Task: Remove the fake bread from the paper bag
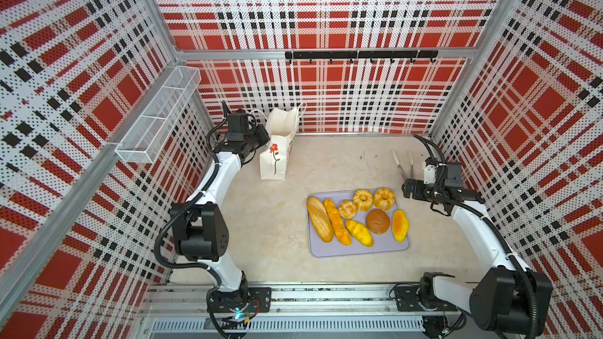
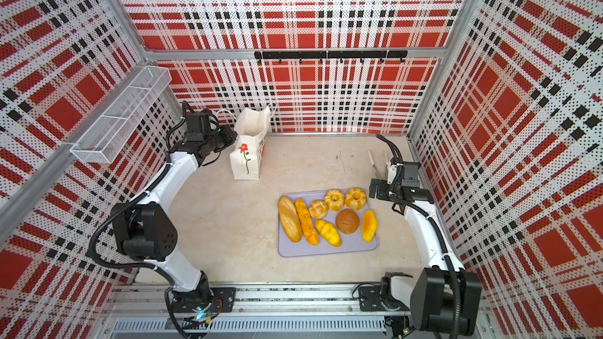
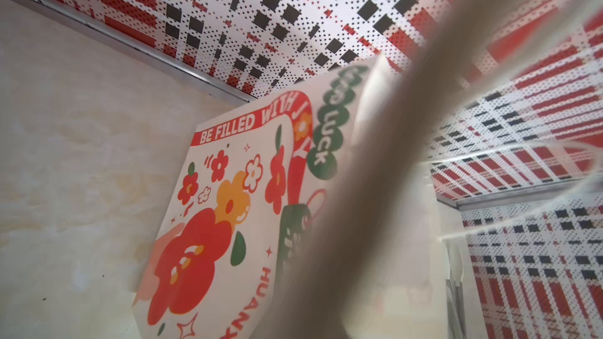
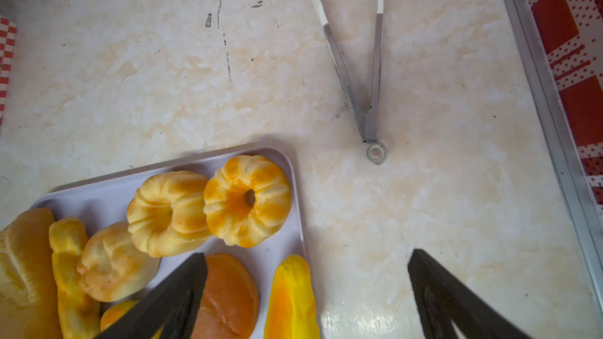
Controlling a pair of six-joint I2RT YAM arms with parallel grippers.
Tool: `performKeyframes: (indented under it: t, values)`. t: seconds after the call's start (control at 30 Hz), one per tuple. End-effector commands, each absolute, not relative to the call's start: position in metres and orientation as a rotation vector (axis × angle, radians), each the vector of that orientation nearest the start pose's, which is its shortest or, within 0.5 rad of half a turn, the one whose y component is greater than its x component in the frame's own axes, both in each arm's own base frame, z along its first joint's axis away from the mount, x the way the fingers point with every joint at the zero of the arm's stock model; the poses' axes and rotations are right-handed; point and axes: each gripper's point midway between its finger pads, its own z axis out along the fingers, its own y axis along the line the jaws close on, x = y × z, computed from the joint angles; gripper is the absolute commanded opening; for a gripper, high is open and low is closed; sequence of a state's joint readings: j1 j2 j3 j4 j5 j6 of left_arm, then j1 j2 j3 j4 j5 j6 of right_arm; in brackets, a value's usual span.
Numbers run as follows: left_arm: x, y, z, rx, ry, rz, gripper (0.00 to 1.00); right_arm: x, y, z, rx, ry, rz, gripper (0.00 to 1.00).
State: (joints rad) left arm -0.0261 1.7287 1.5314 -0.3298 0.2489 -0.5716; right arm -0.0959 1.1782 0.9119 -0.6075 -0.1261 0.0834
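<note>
Hanging at the rim of the upright paper bag (image 1: 274, 164), the left gripper (image 1: 262, 136) shows no clear grip — its fingers are nearly shut. Eight breads (image 1: 378, 221) lie on the tray (image 1: 359, 249); the right gripper (image 1: 408, 189) holds its fingers (image 4: 182, 288) spread wide, empty — tongs (image 4: 377, 60) just beyond.

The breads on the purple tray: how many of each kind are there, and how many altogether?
Long loaves: 2
Ring buns: 2
Yellow oval rolls: 2
Pale scored round roll: 1
Brown round bun: 1
Total: 8
</note>
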Motion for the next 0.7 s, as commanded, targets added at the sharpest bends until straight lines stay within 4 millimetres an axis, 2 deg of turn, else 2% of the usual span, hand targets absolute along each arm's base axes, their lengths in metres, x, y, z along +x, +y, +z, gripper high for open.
performKeyframes:
  t: [0.0,0.03,0.07,0.1,0.13,0.5,0.67]
  values:
    - [0.528,-0.053,0.265,-0.435,2.086,-0.67,0.31,0.331,-0.006,0.173,0.16,2.394,0.181,1.0]
    - [0.527,-0.051,0.265,-0.43,2.088,-0.665,0.4,0.331,-0.005,0.174,0.16,2.396,0.183,1.0]
    - [0.527,-0.05,0.266,-0.421,2.086,-0.659,0.55,0.33,-0.005,0.174,0.161,2.398,0.187,1.0]
    - [0.525,-0.049,0.268,-0.413,2.084,-0.653,0.74,0.33,-0.004,0.175,0.159,2.398,0.191,1.0]
    - [0.524,-0.046,0.27,-0.405,2.081,-0.641,1.0,0.329,-0.004,0.175,0.161,2.397,0.192,1.0]
    - [0.496,-0.026,0.322,-0.305,1.977,-0.547,1.0,0.321,0.001,0.192,0.154,2.378,0.226,1.0]
    - [0.474,-0.017,0.333,-0.277,1.947,-0.515,1.0,0.317,0.001,0.202,0.154,2.364,0.224,1.0]
